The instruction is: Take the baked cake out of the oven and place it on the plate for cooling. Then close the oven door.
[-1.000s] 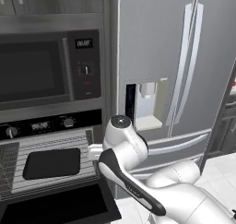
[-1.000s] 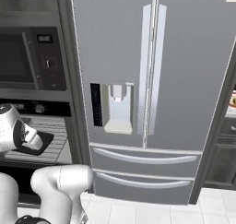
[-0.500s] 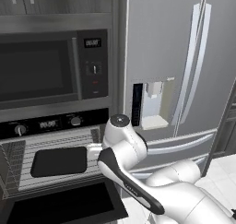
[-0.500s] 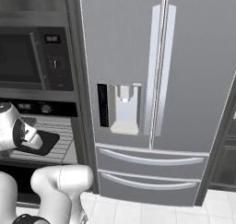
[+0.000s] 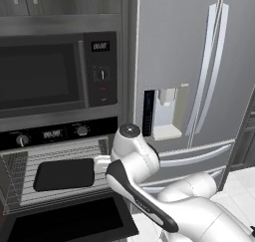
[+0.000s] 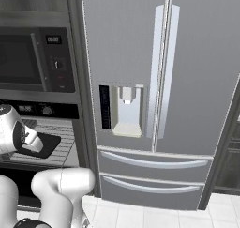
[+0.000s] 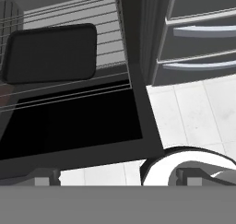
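Oven (image 5: 55, 136) is seen with its oven door (image 7: 73, 126) dropped open; a dark flat tray (image 5: 64, 174) lies on the wire rack (image 5: 20, 188) inside. Gripper (image 7: 115, 177) is held wide open above the door's edge, gripping nothing.

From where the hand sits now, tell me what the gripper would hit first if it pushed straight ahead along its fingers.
Likely the open oven door: the gripper, jaws wide, looks down at its dark inner panel. The dark tray on the wire rack lies farther on. Depth is hard to judge.
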